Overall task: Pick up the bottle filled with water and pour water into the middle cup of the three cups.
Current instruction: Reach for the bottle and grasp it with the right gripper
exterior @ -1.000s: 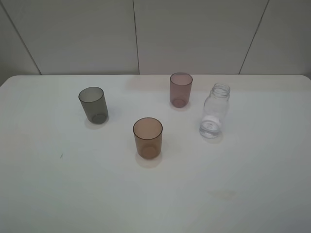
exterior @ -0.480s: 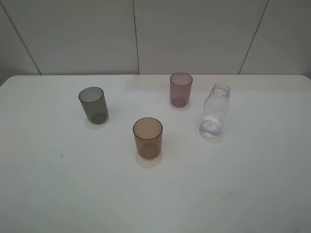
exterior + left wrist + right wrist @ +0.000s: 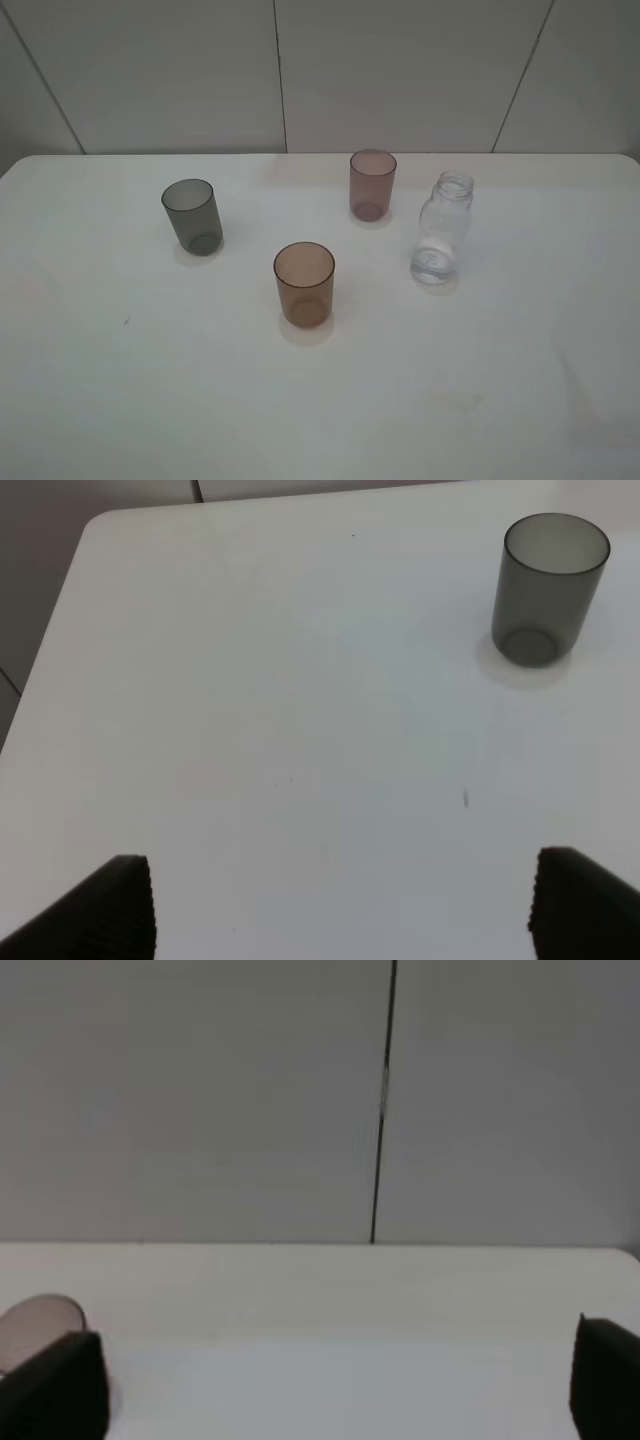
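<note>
1. The bottle [image 3: 441, 232] is seen upright and uncapped on the right of the counter [image 3: 150, 390]. It is near the pink cup [image 3: 372, 184] but not touching it.
2. It is judged light, thin-walled and smooth. It may be buckled by a hard squeeze, and water may then be pushed out of the open neck. The water level cannot be made out.
3. A hold on the straight body below the shoulders is advised, so that the neck is left free for pouring.
4. The amber cup [image 3: 304, 284] is set further forward and left of the bottle, well apart. The grey cup [image 3: 192, 216] is placed further left again.
5. The right gripper [image 3: 335, 1360] is held wide apart with nothing in it and is aimed at the wall [image 3: 200, 1110]. The left gripper [image 3: 338, 880] is likewise spread over bare counter.
</note>
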`<state>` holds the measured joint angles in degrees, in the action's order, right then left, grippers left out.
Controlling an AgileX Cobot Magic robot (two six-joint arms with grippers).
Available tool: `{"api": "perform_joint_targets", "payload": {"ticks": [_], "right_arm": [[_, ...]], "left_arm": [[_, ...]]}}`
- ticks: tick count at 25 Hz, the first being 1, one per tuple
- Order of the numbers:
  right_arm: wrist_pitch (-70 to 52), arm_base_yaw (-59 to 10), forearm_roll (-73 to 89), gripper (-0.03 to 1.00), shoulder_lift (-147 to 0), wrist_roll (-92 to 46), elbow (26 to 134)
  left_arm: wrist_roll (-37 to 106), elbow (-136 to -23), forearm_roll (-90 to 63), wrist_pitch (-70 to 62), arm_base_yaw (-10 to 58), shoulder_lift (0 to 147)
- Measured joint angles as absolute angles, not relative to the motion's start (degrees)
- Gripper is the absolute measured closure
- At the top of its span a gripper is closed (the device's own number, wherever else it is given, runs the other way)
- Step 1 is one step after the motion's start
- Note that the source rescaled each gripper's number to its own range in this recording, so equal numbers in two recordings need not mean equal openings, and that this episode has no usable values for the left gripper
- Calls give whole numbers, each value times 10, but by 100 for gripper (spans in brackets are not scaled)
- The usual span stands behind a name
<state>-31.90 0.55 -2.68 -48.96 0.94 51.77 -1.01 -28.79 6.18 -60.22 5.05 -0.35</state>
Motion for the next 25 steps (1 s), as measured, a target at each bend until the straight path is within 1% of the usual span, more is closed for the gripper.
{"api": "perform_joint_targets", "payload": {"ticks": [4,7,11,14,19,25], "right_arm": [[-264,-52,-26,-3,-494,9,496],[-233,-104,-26,-3,-493,9,453],[-175,-153,-24,-3,-493,9,376],[-102,-172,-13,-3,-493,9,319],[50,-185,17,-3,-493,9,215],[133,-185,29,-3,-495,9,146]], "left_arm": [[-10,-288,62,-602,50,-3],[-10,-288,62,-602,50,-3],[-10,-288,62,-602,50,-3],[-10,-288,62,-602,50,-3],[-10,-288,62,-602,50,-3],[-10,-288,62,-602,50,-3]]}}
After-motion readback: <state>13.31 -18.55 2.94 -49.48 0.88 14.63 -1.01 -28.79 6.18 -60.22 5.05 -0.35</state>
